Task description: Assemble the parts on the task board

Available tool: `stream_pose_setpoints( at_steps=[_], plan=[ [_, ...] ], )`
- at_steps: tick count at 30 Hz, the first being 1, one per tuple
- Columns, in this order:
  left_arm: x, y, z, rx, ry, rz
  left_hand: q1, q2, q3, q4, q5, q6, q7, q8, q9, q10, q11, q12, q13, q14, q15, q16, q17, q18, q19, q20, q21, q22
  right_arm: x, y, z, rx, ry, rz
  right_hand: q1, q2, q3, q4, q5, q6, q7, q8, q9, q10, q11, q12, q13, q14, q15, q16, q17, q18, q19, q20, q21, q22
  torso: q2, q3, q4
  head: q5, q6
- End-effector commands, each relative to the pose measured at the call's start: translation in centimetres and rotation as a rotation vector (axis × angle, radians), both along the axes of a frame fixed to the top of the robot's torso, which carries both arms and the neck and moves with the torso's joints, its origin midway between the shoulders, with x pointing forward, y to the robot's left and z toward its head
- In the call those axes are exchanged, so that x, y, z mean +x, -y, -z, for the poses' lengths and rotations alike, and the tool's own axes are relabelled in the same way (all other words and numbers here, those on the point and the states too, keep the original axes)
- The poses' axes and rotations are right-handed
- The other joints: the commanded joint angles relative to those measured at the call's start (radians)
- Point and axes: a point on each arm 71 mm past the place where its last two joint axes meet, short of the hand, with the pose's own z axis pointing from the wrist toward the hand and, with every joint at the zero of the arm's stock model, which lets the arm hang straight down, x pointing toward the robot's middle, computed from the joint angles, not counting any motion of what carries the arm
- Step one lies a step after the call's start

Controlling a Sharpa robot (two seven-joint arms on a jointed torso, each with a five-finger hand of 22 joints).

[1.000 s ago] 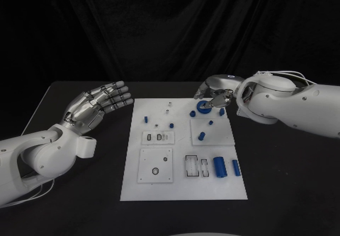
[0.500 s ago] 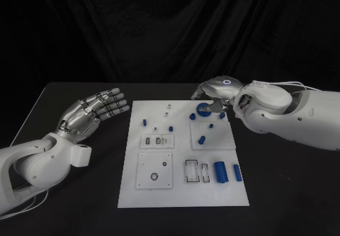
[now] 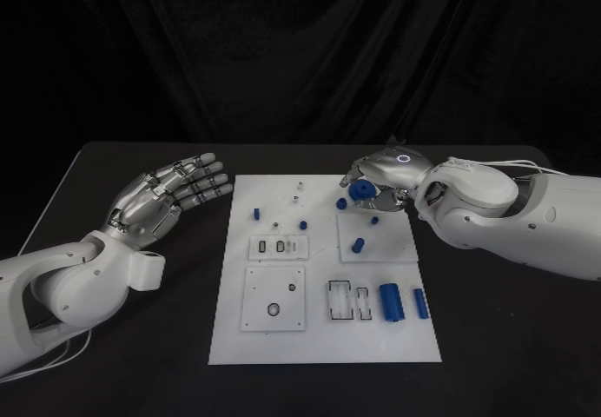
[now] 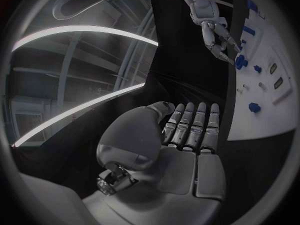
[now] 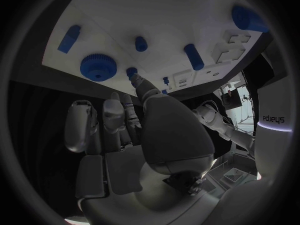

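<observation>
- My right hand [image 3: 382,181] hangs over the far right corner of the task board [image 3: 323,340], fingers curled down round the blue knurled wheel [image 3: 360,189]. From the head view it looks pinched; the right wrist view shows the wheel [image 5: 97,67] a little off my fingertips [image 5: 141,84], so I cannot tell whether I hold it.
- I judge the wheel lies loose at that far edge, and my fingers come from above to pick it up.
- My left hand [image 3: 169,195] waits flat and spread beside the board's left edge, holding nothing, clear of the work.
- Two large blue cylinders [image 3: 401,301] lie near the board's near right; small blue pegs [image 3: 357,244] stand mid-board, not yet dealt with.
</observation>
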Motion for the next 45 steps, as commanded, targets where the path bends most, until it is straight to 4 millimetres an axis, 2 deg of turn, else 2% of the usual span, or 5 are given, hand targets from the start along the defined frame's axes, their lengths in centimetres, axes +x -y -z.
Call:
stream_pose_setpoints(
  at_steps=[1,18,26,32,45],
  plan=[
    [-0.3,-0.5,-1.5,-0.133,0.171,-0.029,-0.004,-0.003,0.008,0.0,-0.001,0.011,0.001,0.006,0.002,0.001,0.01,-0.004,0.002,-0.002,0.01,0.006,-0.001,-0.017,0.007,-0.002,0.006,0.0,-0.1,0.0,0.0,0.033,0.037,-0.02,0.013,0.003,0.015,0.0,0.014,0.007,0.012,-0.004,0.003,0.025,0.001,-0.003,0.001,0.007,0.009,0.008,0.009,-0.008,0.007,0.01,0.007,0.006,0.002,0.0004,0.0061,0.0,0.001],
    [0.0,-0.8,-1.3,-0.127,0.165,-0.029,-0.009,-0.003,0.024,0.001,0.0,0.028,0.003,0.011,0.004,0.011,0.021,-0.002,0.006,0.002,0.015,0.011,-0.003,-0.023,0.012,-0.002,0.009,0.0,0.0,-0.5,1.6,0.036,0.018,-0.043,0.033,0.013,0.069,-0.005,0.046,0.02,0.027,-0.018,0.008,0.062,0.009,-0.032,-0.005,0.002,0.027,0.009,0.012,-0.006,-0.001,0.03,0.006,0.009,0.001,-0.001,0.0087,-0.011,-0.001],
    [0.1,-1.0,-1.2,-0.123,0.16,-0.03,-0.01,-0.001,0.029,0.002,0.0,0.029,0.004,0.011,0.004,0.012,0.022,-0.002,0.006,0.002,0.017,0.012,-0.003,-0.025,0.013,-0.002,0.009,0.0,0.2,-0.9,2.3,0.031,0.001,-0.058,0.016,0.013,0.084,0.011,0.045,0.026,0.032,-0.022,0.009,0.073,0.013,-0.046,-0.005,-0.001,0.033,0.008,0.01,-0.006,-0.004,0.036,0.004,0.007,0.002,-0.0021,0.0,0.003,-0.007],
    [0.2,-1.1,-1.2,-0.12,0.158,-0.03,-0.011,0.001,0.033,0.003,0.001,0.029,0.005,0.011,0.004,0.012,0.023,-0.003,0.007,0.003,0.019,0.013,-0.003,-0.026,0.014,-0.002,0.01,0.0,0.5,-1.1,2.7,0.038,-0.011,-0.066,0.013,0.014,0.103,0.018,0.051,0.039,0.032,-0.022,0.012,0.093,0.015,-0.054,-0.005,0.007,0.035,0.018,0.034,-0.009,0.005,0.039,0.012,0.026,0.002,-0.001,0.0031,-0.001,-0.008],
    [0.5,-1.2,-1.0,-0.113,0.151,-0.028,-0.012,0.001,0.035,0.003,0.001,0.03,0.005,0.011,0.004,0.012,0.024,-0.003,0.007,0.003,0.02,0.014,-0.003,-0.027,0.014,-0.002,0.01,0.0,0.9,-1.3,3.1,0.03,-0.021,-0.068,0.007,0.003,0.177,0.037,0.039,0.141,0.036,0.005,0.038,0.168,0.01,-0.104,-0.007,0.017,0.033,0.034,0.067,-0.014,0.017,0.039,0.027,0.058,0.002,-0.0013,0.0026,-0.004,-0.011]
  ],
)
